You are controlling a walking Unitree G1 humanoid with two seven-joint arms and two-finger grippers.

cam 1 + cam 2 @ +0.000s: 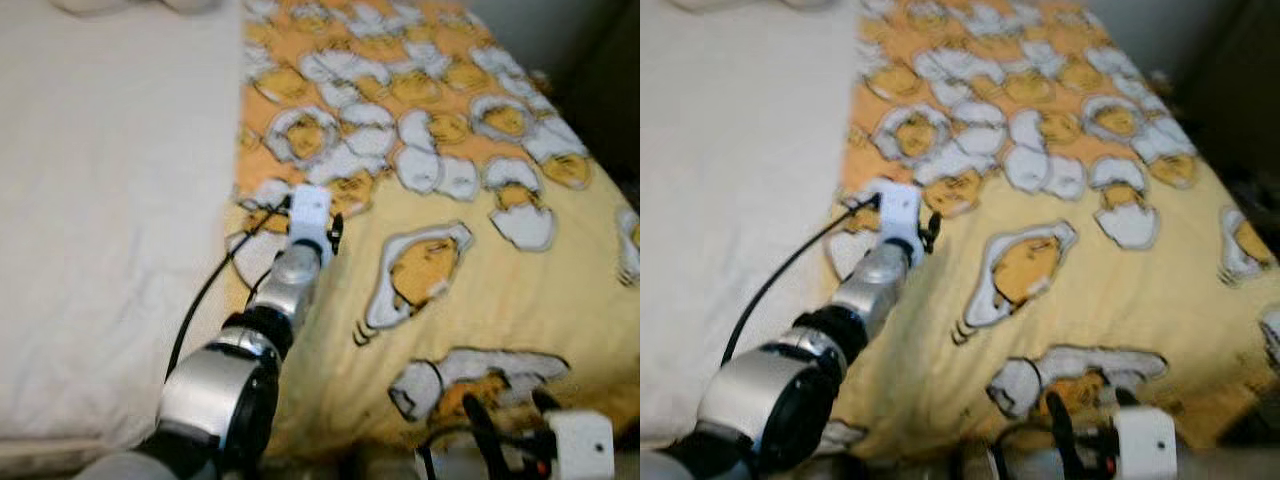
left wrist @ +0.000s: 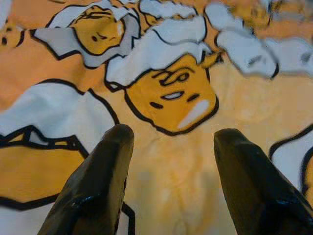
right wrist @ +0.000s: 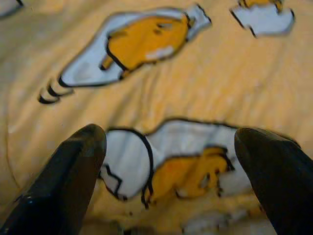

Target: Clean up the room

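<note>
My left gripper [image 2: 168,142] is released, fingers [image 2: 105,166] spread with only the yellow blanket [image 1: 500,290] between them; a printed egg character [image 2: 168,95] lies just beyond the tips. My right gripper [image 3: 168,147] is also released, jaws wide apart above the blanket's near edge. The blanket lies spread over the bed, beside the cream sheet [image 1: 100,200] off my left arm
</note>
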